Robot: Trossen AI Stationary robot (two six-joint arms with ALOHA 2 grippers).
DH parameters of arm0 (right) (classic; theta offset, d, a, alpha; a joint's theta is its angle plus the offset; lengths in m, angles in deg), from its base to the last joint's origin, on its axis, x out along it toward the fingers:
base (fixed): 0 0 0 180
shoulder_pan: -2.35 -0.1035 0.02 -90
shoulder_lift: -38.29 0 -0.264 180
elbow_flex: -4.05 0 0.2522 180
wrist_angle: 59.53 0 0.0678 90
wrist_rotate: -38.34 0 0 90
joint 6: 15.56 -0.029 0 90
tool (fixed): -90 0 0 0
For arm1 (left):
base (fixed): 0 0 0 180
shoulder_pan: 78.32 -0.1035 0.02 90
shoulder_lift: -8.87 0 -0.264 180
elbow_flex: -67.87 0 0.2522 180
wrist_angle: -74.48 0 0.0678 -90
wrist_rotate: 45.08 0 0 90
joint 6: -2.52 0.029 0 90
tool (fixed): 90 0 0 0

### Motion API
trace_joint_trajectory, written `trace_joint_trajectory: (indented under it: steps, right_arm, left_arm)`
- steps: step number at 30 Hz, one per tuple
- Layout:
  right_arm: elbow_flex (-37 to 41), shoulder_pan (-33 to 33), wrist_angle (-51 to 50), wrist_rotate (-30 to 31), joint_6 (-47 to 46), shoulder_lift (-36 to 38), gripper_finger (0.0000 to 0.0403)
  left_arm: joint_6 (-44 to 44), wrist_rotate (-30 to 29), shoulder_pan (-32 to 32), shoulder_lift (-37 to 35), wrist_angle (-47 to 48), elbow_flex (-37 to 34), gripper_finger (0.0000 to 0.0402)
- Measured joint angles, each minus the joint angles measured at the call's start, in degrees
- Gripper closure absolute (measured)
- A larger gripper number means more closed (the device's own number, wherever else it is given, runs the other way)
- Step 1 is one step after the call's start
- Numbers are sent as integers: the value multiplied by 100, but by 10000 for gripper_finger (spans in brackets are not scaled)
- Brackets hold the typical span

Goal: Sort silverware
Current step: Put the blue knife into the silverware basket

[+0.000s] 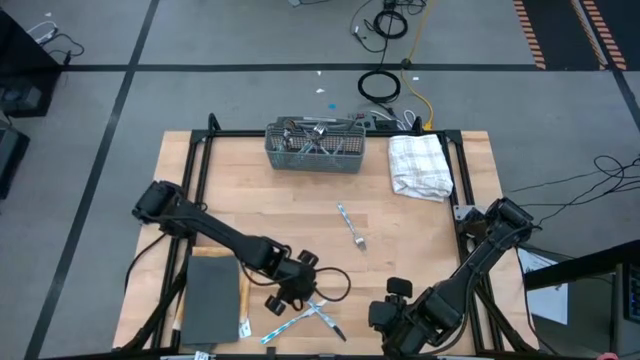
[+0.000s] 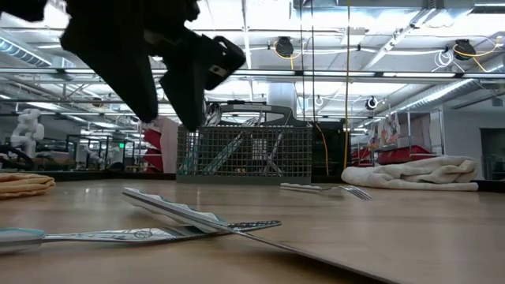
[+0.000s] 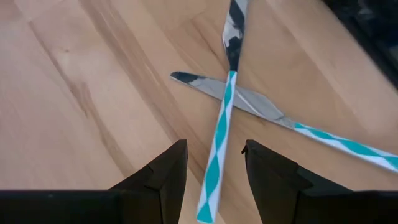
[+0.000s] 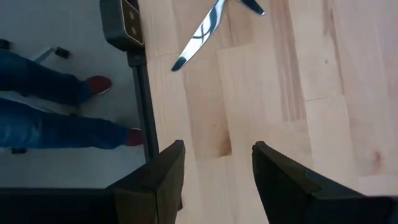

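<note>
Two pieces of silverware lie crossed near the table's near edge [image 1: 303, 319]: a teal-and-white striped handle [image 3: 219, 140] rests across a knife's blade [image 3: 239, 98]. My left gripper [image 3: 214, 168] hangs open just above them [image 2: 170, 110], one finger on each side of the striped handle, clear of it. A fork [image 1: 352, 228] lies alone mid-table. A grey mesh basket [image 1: 315, 148] at the far edge holds more silverware. My right gripper [image 4: 217, 165] stands open over bare wood at the near right [image 1: 392, 318], a shiny blade tip [image 4: 198, 36] ahead of it.
A white folded towel [image 1: 420, 165] lies at the far right. A dark grey pad [image 1: 213, 298] lies at the near left. A person's legs [image 4: 59, 115] stand just beyond the table's near edge. Bare wood stretches between the fork and the basket.
</note>
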Motion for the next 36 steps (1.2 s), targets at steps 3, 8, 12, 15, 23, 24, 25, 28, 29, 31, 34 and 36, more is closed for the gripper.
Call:
trace_joint_trajectory:
  steps: [3, 8, 12, 15, 23, 24, 25, 28, 29, 31, 34, 36]
  right_arm:
    - [0, 2, 2, 11, -27, 0, 227]
    - [0, -38, 1, 137, -124, 0, 227]
    - [0, -118, 4, 298, -217, 0, 227]
    - [0, -162, 0, 313, -299, 0, 227]
    - [0, -263, 0, 467, -484, 2, 227]
    - [0, -282, 0, 467, -488, 2, 227]
    - [0, -293, 2, 465, -495, 2, 227]
    - [0, -326, -47, 464, -602, 4, 227]
    - [0, -327, -75, 463, -628, 4, 227]
    - [0, -355, -92, 463, -674, 4, 227]
    - [0, -369, -126, 465, -753, 4, 227]
    - [0, -367, -147, 464, -783, 4, 227]
  left_arm:
    - [203, 0, 0, 230, -10, 76, 235]
    - [250, 4, -2, 544, -7, 105, 235]
    - [251, 4, 2, 718, -45, 105, 235]
    - [251, 3, 0, 788, -103, 108, 235]
    - [664, 20, 0, 887, -281, 121, 235]
    - [671, 68, 0, 943, -279, 122, 235]
    - [683, 125, 0, 986, -290, 129, 235]
    - [722, 252, 32, 1130, -382, 140, 235]
    - [782, 236, 38, 1154, -415, 138, 235]
    - [854, 234, 37, 1180, -471, 132, 236]
    - [927, 123, 43, 1201, -484, 130, 262]
    - [947, 46, 45, 1285, -535, 127, 303]
